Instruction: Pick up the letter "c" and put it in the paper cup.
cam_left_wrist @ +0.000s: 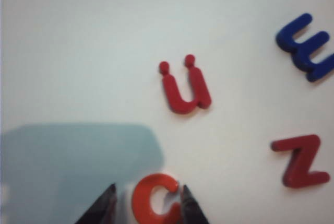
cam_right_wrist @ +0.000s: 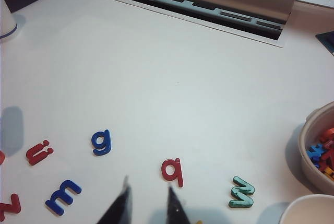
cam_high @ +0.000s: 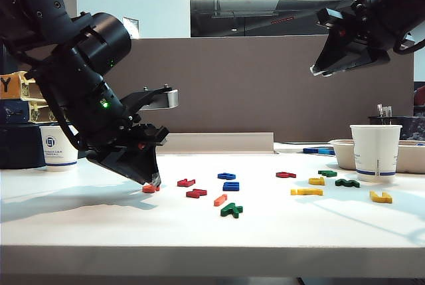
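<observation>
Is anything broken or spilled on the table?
Nothing looks broken or spilled. The letters lie flat and scattered, and the paper cup stands upright. The left gripper is down at the table with its fingers on either side of the letter "c". The right gripper hangs high above the table, open.

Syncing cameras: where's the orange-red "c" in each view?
Exterior: letter "c" on the table at the left gripper tips, left of centre.
Left wrist: "c" between the open fingers.
Right wrist: partly in view, cut off at the left edge.
Shared landmark: red "ü".
</observation>
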Motion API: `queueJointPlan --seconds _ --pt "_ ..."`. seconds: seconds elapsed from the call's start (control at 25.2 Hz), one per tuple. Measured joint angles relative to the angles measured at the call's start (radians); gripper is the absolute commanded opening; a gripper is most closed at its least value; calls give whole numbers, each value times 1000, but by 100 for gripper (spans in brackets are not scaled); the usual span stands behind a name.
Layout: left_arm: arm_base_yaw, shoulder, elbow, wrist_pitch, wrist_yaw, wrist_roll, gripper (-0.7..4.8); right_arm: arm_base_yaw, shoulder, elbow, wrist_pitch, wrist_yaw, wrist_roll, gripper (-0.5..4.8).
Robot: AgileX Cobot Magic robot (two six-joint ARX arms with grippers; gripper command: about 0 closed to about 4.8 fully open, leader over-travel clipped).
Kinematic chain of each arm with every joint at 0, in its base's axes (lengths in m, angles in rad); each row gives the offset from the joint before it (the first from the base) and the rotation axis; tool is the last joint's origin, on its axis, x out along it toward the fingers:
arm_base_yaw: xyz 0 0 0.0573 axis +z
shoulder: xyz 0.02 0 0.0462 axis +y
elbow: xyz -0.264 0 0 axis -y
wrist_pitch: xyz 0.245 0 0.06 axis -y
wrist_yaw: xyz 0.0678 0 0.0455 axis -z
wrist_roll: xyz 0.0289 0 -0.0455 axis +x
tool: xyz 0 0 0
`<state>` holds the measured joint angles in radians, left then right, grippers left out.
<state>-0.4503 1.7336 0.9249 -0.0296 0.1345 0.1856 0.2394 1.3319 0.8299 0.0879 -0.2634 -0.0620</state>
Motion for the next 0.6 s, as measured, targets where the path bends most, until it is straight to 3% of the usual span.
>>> queueJointPlan --seconds 0.6 --pt "0 18 1 17 -21 0 153 0 0 0 -5 0 0 85"
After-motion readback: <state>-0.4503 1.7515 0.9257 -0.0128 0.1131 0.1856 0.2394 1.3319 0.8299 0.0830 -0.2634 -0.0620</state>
